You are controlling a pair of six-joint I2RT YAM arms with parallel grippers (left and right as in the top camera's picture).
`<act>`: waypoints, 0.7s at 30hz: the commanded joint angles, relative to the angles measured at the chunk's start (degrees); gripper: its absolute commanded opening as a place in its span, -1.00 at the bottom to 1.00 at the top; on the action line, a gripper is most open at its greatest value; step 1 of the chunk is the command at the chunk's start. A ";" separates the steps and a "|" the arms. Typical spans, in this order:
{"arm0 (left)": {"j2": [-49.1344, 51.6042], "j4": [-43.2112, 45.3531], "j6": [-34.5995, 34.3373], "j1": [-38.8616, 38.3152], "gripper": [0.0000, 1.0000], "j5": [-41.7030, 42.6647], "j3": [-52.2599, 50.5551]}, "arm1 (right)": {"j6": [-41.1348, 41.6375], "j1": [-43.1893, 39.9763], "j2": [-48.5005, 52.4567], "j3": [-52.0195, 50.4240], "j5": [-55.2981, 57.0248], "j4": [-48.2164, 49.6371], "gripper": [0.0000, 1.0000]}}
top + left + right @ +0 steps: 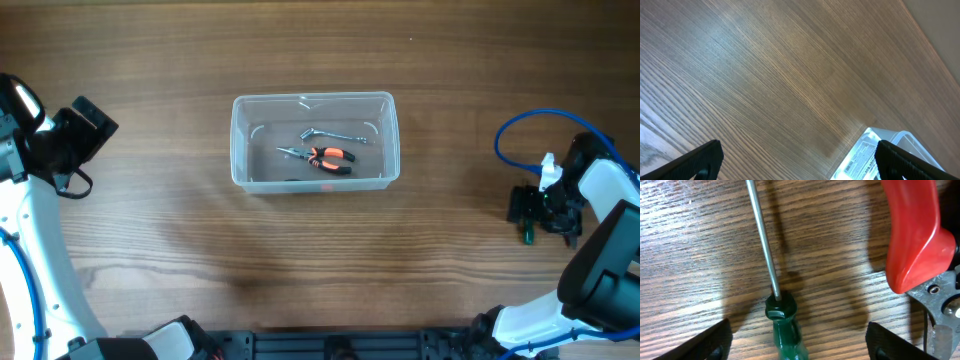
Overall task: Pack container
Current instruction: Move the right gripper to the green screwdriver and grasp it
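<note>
At the middle of the wooden table [150,250], the container [238,140], clear and open-topped, upright, long side running left to right; inside it, on the floor, orange-and-black pliers [328,158] and, just behind them toward the far wall, a silver wrench [335,134], the two close together, touching or not impossible to tell. Well off to the container's left, near the table edge, the left gripper [800,162], fingers [700,160] spread wide, only bare wood grain between them, nothing held; in the left wrist view, one rounded corner of the container at lower right, a white printed label [860,160] on it, just beside one fingertip. Well off to the container's right, the right gripper [800,347], low over the table, jaws wide apart and gripping nothing; between them, clear of both fingers, the green handle of a screwdriver [782,325], flat on the wood, thin metal shaft pointing away from the wrist camera; just beside the screwdriver, apart from it, a red-handled tool [915,235] with bare metal at the pivot, kind not clear; beyond the right arm in the overhead view, a looped blue cable [515,135].
</note>
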 commanded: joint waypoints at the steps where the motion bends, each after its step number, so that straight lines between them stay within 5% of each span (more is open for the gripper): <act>1: -0.22 -0.04 -0.52 -0.26 0.99 0.90 0.37 | -0.37 -0.17 0.70 -2.01 1.22 1.16 0.60; 18: -0.22 -0.48 -0.52 -0.26 1.00 0.92 0.37 | -1.38 -0.17 0.70 -3.15 -2.75 4.98 -0.64; 21: -0.22 -0.48 -0.52 -0.26 1.00 0.92 0.37 | -1.42 -0.17 0.70 -3.15 -3.45 5.40 -0.67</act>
